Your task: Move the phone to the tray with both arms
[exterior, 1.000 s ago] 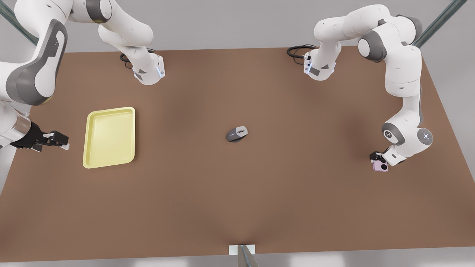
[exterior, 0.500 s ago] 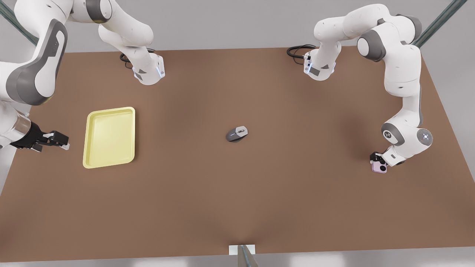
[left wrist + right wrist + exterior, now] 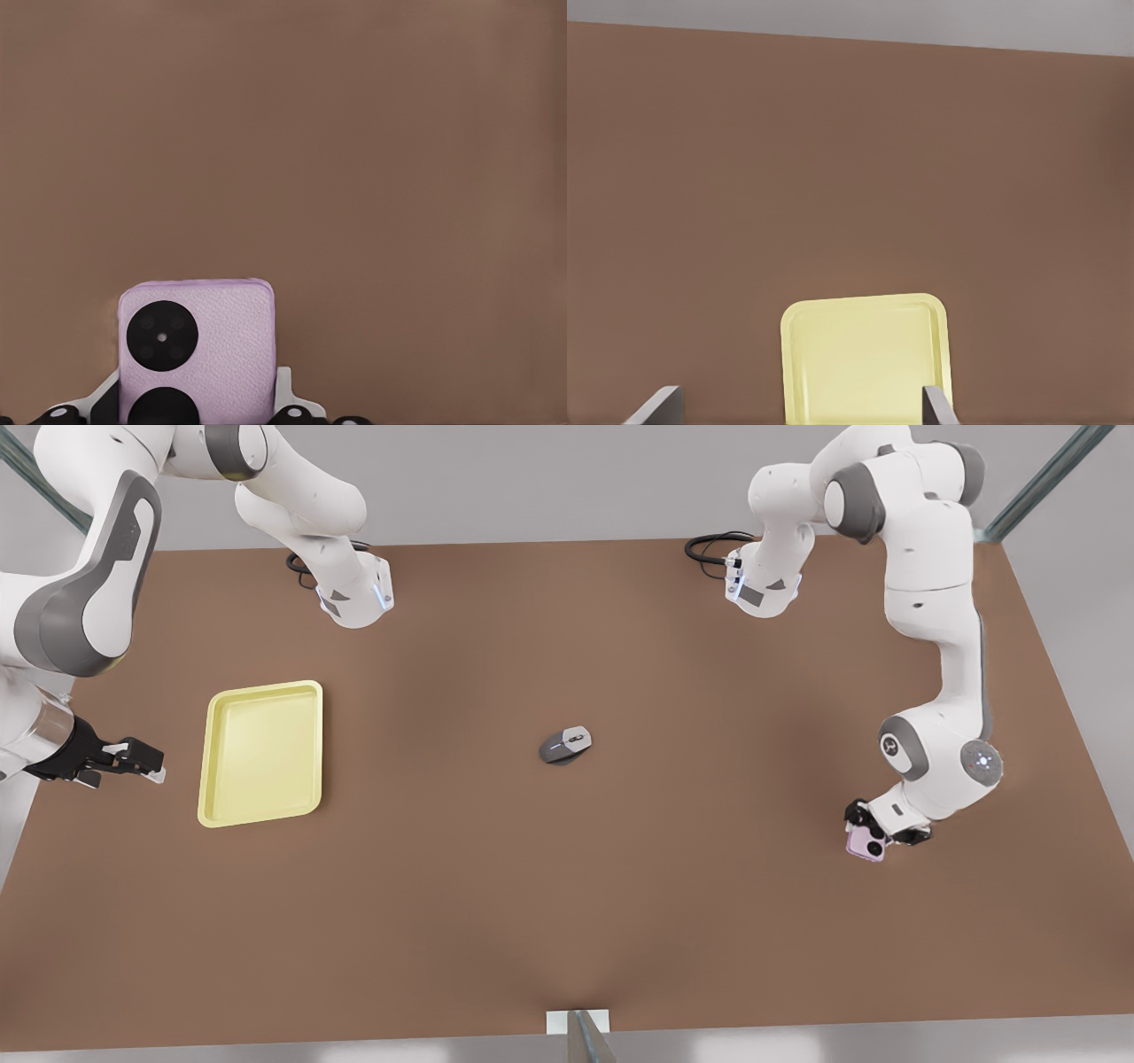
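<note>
The pale lilac phone (image 3: 865,844) with two black camera circles is at the front view's right, held in my left gripper (image 3: 861,825), which is shut on its sides. In the left wrist view the phone (image 3: 197,350) sits between the fingers (image 3: 285,390) over bare brown table. The pale yellow tray (image 3: 261,753) lies flat at the front view's left. My right gripper (image 3: 133,763) waits just to the left of it, open, and its wrist view looks across the tray (image 3: 868,354) between two spread fingertips (image 3: 937,409).
A grey computer mouse (image 3: 565,745) lies near the middle of the brown table (image 3: 567,903), between phone and tray. Both arm bases and black cables (image 3: 709,547) stand along the far edge. A small post (image 3: 580,1027) is at the near edge.
My left arm has carried the phone toward the front view's left and nearer the front edge, its upper links swinging along. The right arm, tray and mouse have stayed put.
</note>
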